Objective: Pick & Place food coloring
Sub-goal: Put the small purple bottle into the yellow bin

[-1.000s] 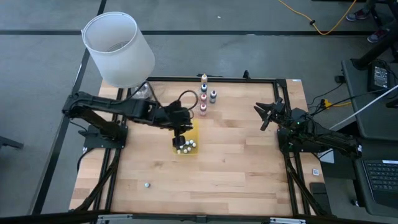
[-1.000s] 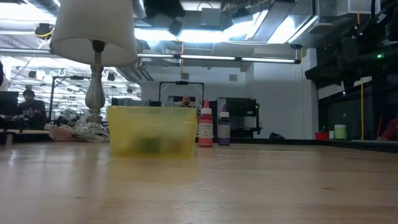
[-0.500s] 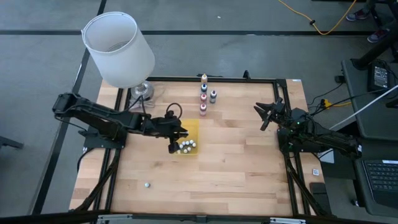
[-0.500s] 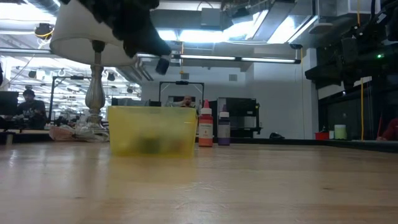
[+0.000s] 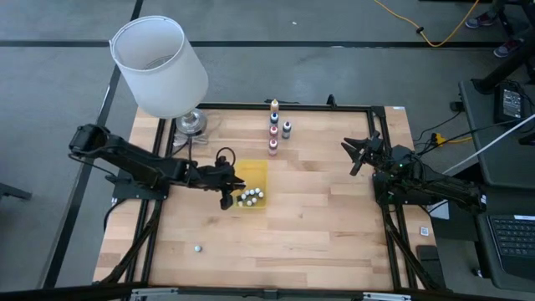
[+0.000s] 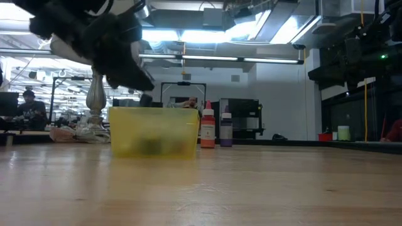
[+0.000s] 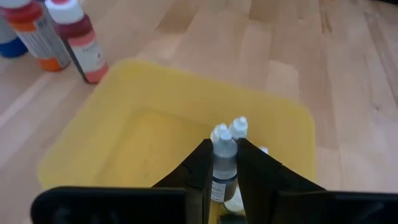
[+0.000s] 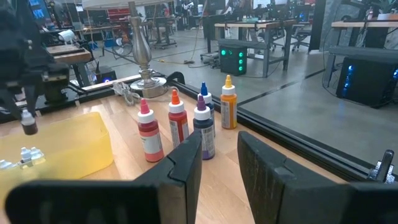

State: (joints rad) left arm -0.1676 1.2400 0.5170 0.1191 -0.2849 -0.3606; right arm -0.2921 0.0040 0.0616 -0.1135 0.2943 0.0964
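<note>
My left gripper hangs over the left end of the yellow tray, shut on a tiny food coloring bottle with a white cap and dark contents. In the tray's near end lie several white-capped bottles. More food coloring bottles stand upright in a group on the table's far side, red, orange, blue and dark ones. My right gripper waits at the table's right, its fingers a little apart with nothing between them. My left gripper pinches the bottle's white cap between its two fingers. The fingers come slanting down from the table's left side. The bottle stands about upright in the hold, lifted clear above the tray, its lower end below the fingers.
A lamp with a white shade and metal foot stands at the far left corner. One small white-capped thing lies on the wood near the left front. The black frame borders the table.
My left gripper has sunk from high over the tray to just above its rim and drawn back toward the table's left edge, staying shut on the bottle. The bottle came down with it, clear of the tray.
</note>
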